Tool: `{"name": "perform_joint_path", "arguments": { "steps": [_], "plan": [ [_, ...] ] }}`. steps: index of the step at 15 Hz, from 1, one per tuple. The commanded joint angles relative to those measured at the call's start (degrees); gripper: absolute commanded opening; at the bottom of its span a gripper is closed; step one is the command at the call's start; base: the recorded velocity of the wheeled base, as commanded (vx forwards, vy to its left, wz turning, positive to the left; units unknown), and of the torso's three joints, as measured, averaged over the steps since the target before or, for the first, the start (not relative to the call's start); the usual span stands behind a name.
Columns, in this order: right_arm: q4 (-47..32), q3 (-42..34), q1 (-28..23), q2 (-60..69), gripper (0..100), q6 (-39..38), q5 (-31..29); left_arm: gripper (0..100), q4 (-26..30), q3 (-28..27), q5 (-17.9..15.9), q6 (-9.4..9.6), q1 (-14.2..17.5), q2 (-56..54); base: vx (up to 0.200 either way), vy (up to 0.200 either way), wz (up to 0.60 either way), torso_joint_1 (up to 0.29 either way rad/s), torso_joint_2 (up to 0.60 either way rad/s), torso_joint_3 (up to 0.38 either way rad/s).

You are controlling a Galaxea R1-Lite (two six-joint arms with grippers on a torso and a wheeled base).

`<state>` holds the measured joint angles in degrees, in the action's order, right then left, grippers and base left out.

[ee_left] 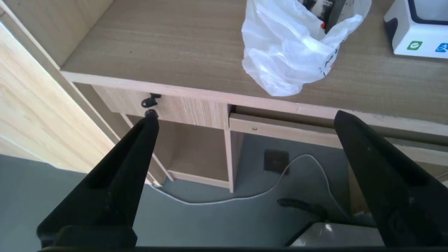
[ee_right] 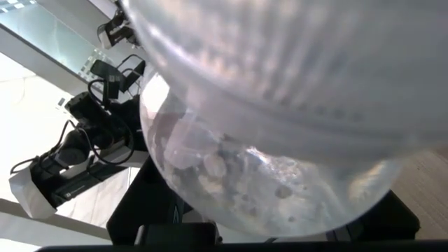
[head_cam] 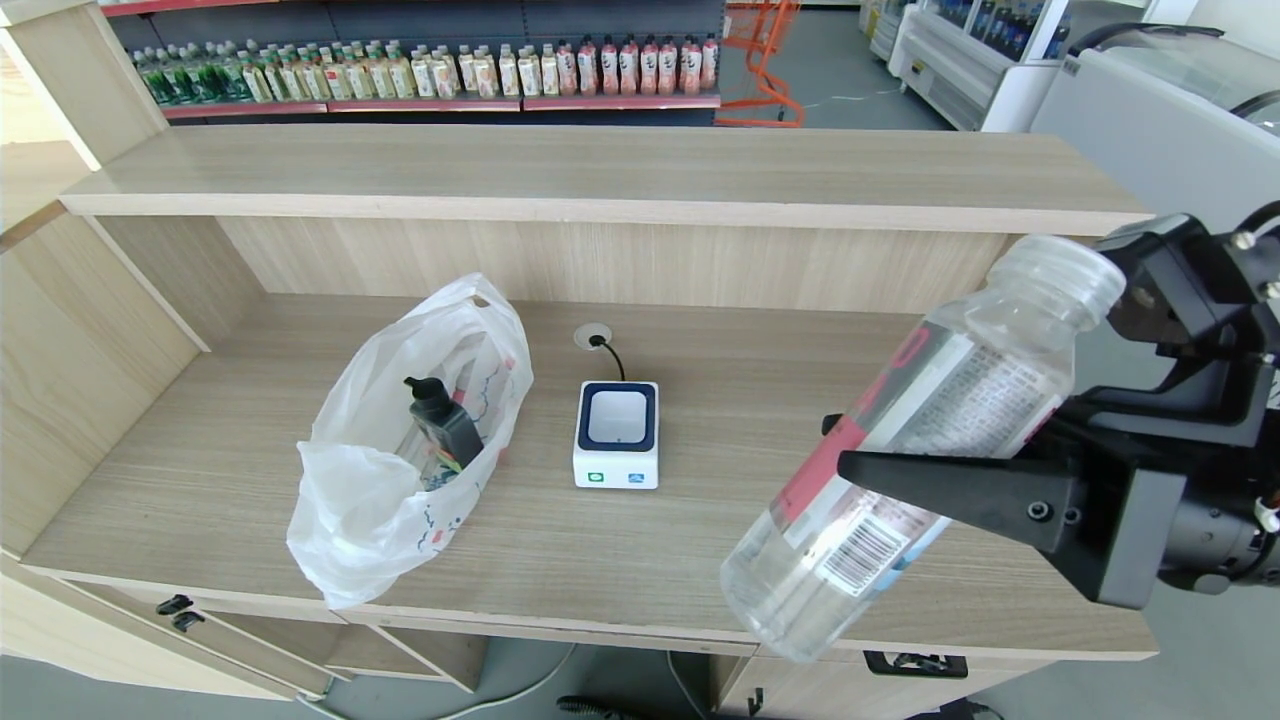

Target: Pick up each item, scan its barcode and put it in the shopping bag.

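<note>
Head view: front finger of right end effector (head_cam: 835, 445) covers a strip of the bottle (head_cam: 930, 420); far finger mostly behind it, wrist cut off at pic edge. Shopping bag (head_cam: 370, 500) hides lower part of dark container (head_cam: 445, 420); other contents can't be ID'd. Right wrist view: bottle blurred, cut off by frame. Left wrist view: scanner (ee_left: 420, 28) & bag partly out of frame.

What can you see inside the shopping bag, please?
A dark bottle with a black cap leans inside the shopping bag. Whatever lies beneath it is covered by the bag's folds.
</note>
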<state>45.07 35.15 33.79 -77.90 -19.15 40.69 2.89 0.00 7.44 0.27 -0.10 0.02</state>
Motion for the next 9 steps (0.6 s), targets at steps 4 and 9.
{"name": "perform_joint_path", "arguments": {
  "steps": [4,9],
  "plan": [
    [0.02,-0.17,0.05,0.64,0,0.08,0.0,100,0.01,0.0,0.03,0.0,0.01,-0.02,0.0,0.0,0.0,0.0,0.0,0.0],
    [-0.07,-1.04,-1.71,1.26,0,6.32,-0.17,100,0.01,0.0,0.03,0.0,0.01,-0.02,0.0,0.0,0.0,0.0,0.0,0.0]
  ]
}}
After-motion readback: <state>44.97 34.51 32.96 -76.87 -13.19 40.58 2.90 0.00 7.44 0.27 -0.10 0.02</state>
